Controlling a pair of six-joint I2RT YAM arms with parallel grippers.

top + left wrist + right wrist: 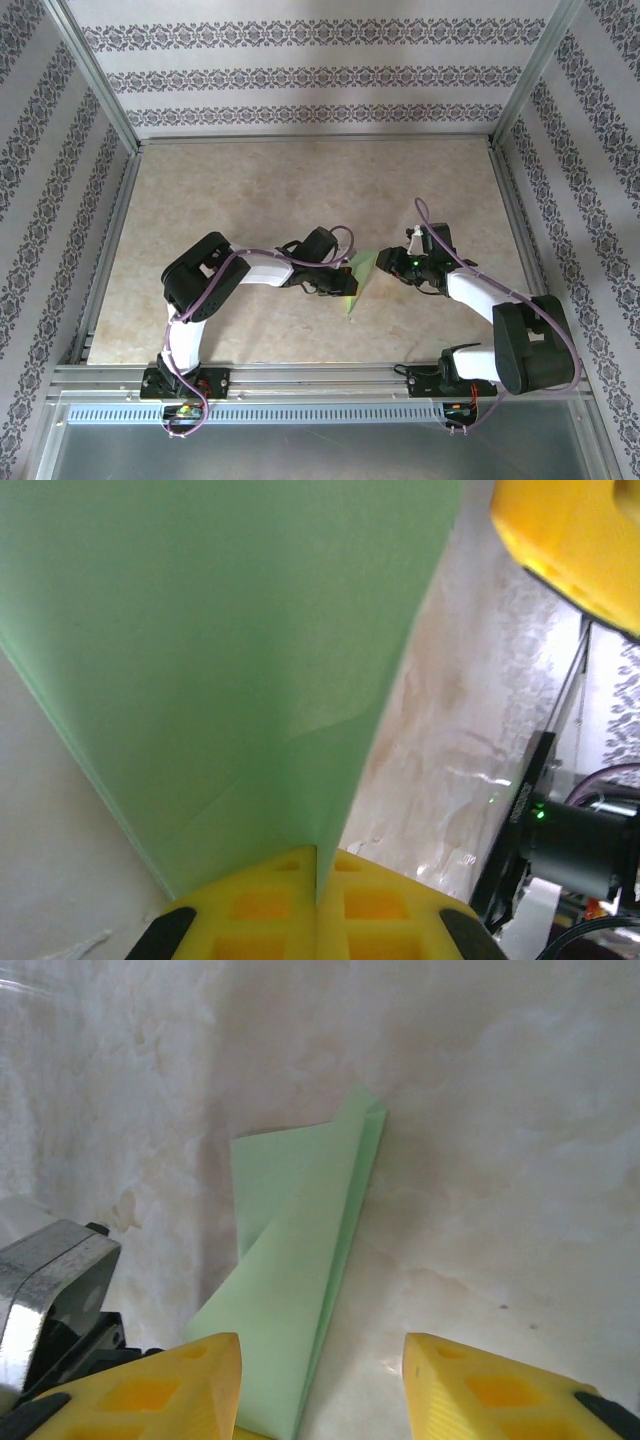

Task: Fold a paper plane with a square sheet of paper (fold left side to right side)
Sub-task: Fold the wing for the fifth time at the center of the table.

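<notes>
The light green sheet of paper [358, 276] is folded into a slim, pointed, paper-plane-like wedge at the table's middle. In the left wrist view the paper [230, 660] rises from between my left gripper's [320, 880] yellow pads, which are pressed shut on its lower edge. In the top view the left gripper [344, 287] sits at the paper's left side. My right gripper [322, 1380] hovers open over the paper [300, 1270]; its fingers stand wide apart and hold nothing. In the top view the right gripper [387, 262] is just right of the paper.
The beige mottled tabletop [250, 200] spreads out behind both arms. Aluminium frame rails [300, 375] run along the near edge and the sides. One yellow fingertip [570, 535] of the right gripper shows at the upper right of the left wrist view.
</notes>
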